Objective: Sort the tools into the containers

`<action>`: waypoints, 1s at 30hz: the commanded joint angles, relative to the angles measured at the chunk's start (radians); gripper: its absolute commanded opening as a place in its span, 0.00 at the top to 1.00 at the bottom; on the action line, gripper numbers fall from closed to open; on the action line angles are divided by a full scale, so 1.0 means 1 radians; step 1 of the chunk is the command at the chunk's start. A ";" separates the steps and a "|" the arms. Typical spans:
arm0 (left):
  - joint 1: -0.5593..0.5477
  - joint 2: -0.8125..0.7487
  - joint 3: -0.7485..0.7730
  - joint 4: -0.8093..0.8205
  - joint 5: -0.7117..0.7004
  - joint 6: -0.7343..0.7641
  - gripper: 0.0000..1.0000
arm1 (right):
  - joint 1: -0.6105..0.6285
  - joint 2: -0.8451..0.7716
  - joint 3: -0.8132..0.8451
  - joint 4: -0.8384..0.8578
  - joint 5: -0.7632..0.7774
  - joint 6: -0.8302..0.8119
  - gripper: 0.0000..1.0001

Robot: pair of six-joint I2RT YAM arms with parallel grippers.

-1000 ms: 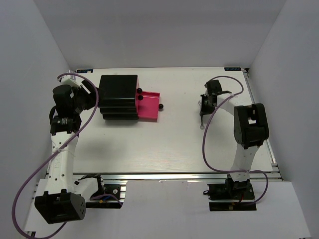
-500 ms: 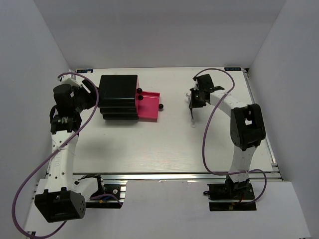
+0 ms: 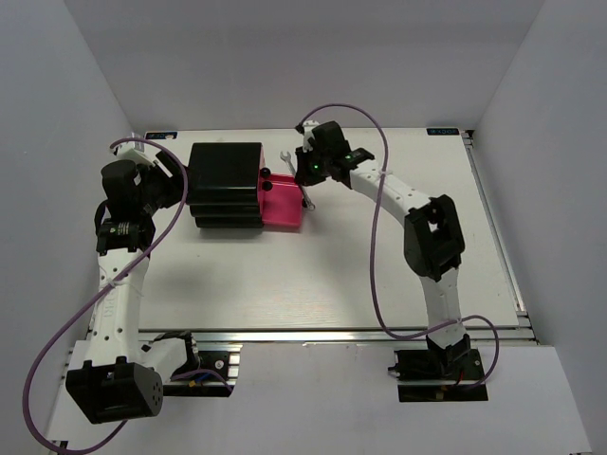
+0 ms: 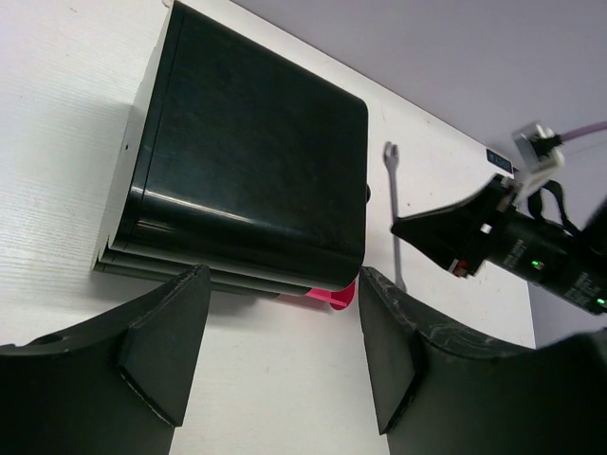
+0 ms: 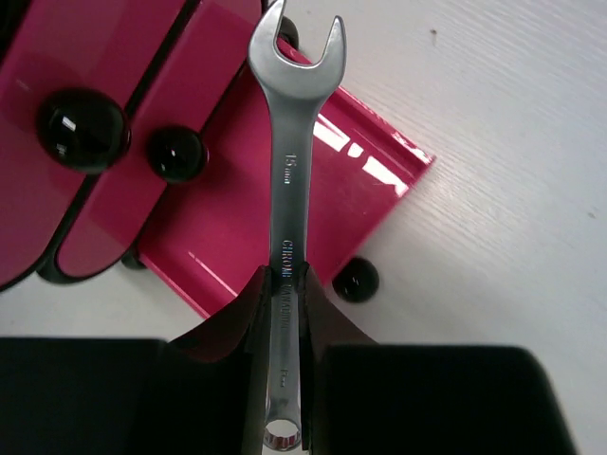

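My right gripper [image 3: 305, 175] is shut on the small silver wrench [image 5: 287, 190] and holds it above the open bottom magenta drawer [image 5: 365, 185], open end pointing away from me. The wrench also shows in the top view [image 3: 285, 158] and the left wrist view [image 4: 392, 194]. The drawer [image 3: 285, 213] sticks out to the right of the black cabinet [image 3: 226, 171]. The two upper drawers [image 5: 57, 57] are shut, their round black knobs [image 5: 81, 128] showing. My left gripper [image 4: 275, 351] is open and empty on the cabinet's left side [image 4: 256, 171]. No screwdrivers are in view.
The open drawer's knob [image 5: 356, 280] stands at its front edge, just right of the wrench in the right wrist view. White walls close in the table [image 3: 313, 275] at back and sides. The right arm's purple cable [image 3: 379, 246] loops over the table's right half.
My right arm has swung from the table's right side leftward to above the open drawer, carrying the wrench. The left arm has not moved.
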 commanded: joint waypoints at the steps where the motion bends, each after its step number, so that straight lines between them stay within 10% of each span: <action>1: -0.002 -0.020 0.025 -0.005 -0.005 0.010 0.27 | 0.014 0.077 0.116 0.006 -0.014 -0.007 1.00; 30: -0.002 -0.006 0.048 -0.025 -0.013 0.007 0.27 | 0.072 0.283 0.283 0.019 -0.003 0.145 1.00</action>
